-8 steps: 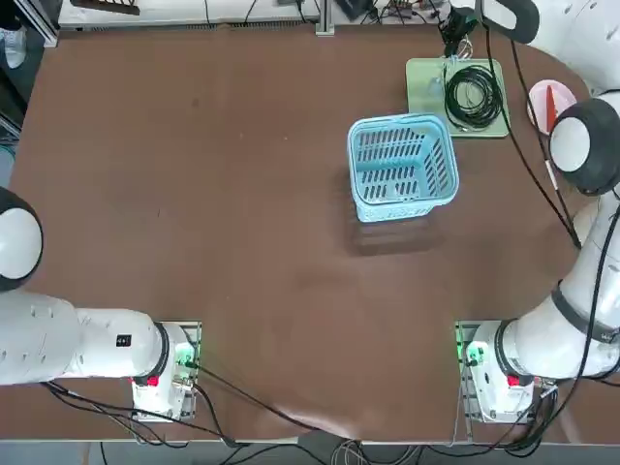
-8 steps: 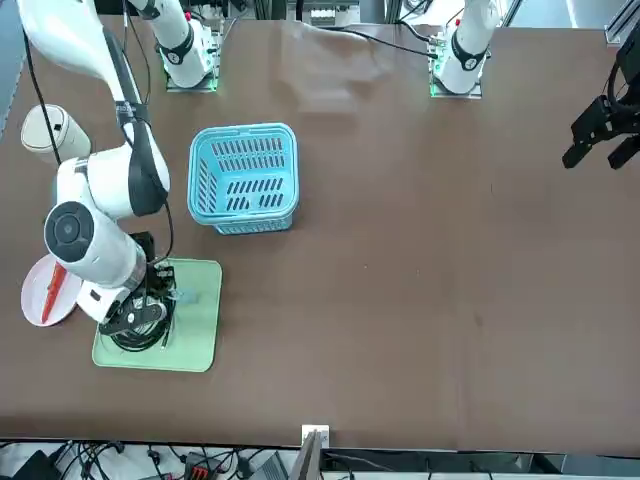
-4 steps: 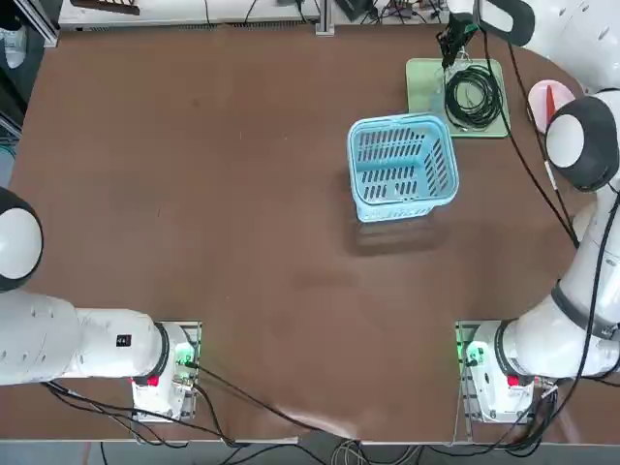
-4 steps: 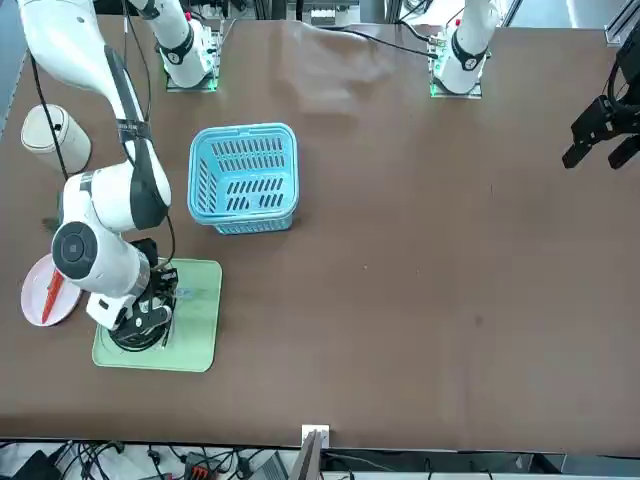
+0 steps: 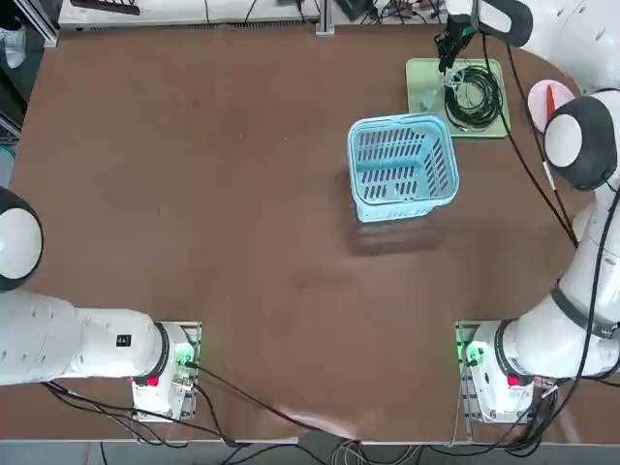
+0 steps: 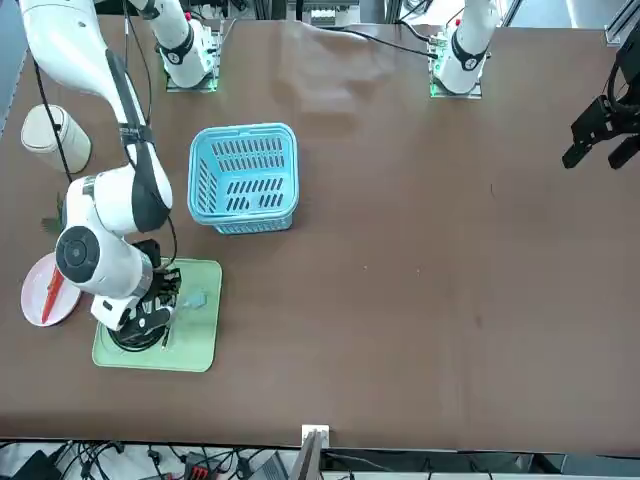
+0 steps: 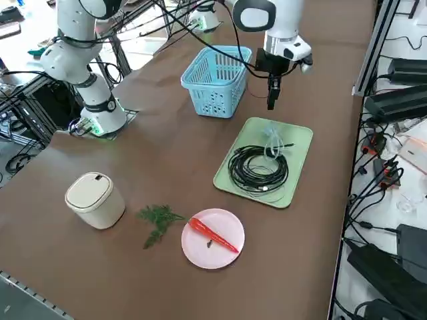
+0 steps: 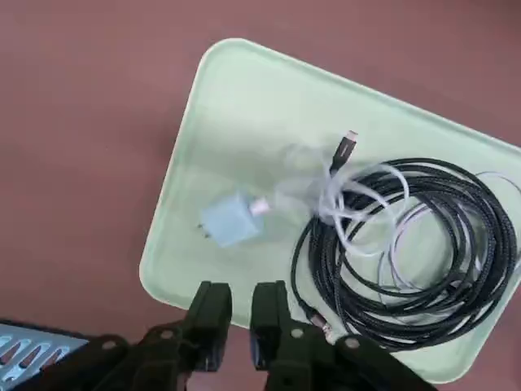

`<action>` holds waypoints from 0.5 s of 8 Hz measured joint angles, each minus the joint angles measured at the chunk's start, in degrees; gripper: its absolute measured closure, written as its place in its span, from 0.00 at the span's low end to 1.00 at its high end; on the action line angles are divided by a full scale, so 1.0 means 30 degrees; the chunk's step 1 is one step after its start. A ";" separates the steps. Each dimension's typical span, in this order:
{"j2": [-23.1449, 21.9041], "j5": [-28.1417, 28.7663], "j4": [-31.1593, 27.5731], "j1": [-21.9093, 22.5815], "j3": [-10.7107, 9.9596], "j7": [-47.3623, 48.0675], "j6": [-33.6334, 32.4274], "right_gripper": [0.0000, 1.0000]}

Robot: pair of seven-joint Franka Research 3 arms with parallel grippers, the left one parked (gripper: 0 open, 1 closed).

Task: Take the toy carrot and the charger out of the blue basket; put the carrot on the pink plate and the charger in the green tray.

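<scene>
Right arm reaches far across the table (image 5: 194, 194), wrist bent down, right end effector (image 7: 271, 100) pointing straight down above the basket-side edge of the green tray (image 7: 297, 143). Fingers (image 8: 210, 314) stand a narrow gap apart, holding nothing.

In the right side view, left to right: a cream lidded bin (image 7: 94, 200) at the near left, the toy carrot's green leafy top (image 7: 157, 220) beside it, then the pink plate (image 7: 213, 257) with the toy carrot (image 7: 212, 234) lying on it, long axis diagonal across the plate. The blue basket (image 7: 220, 80) sits farther back, upright, nothing visible inside it. Right of it, the green tray lies flat. The charger (image 8: 231, 221) rests in the tray near the end effector's side, its thin pale cable (image 8: 346, 199) trailing in loose loops toward a coiled black cable (image 7: 257, 170) that fills the tray's near half. Charger and end effector are apart.
</scene>
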 joint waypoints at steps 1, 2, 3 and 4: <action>0.0040 0.0002 0.0000 0.0000 0.0000 -0.0002 0.0028 0.72; 0.0057 0.0002 0.0000 0.0000 0.0000 -0.0008 0.0051 0.57; 0.0061 0.0002 0.0000 -0.0002 0.0000 -0.0015 0.0061 0.40; 0.0058 0.0002 0.0026 -0.0013 -0.0001 -0.0023 0.0102 0.19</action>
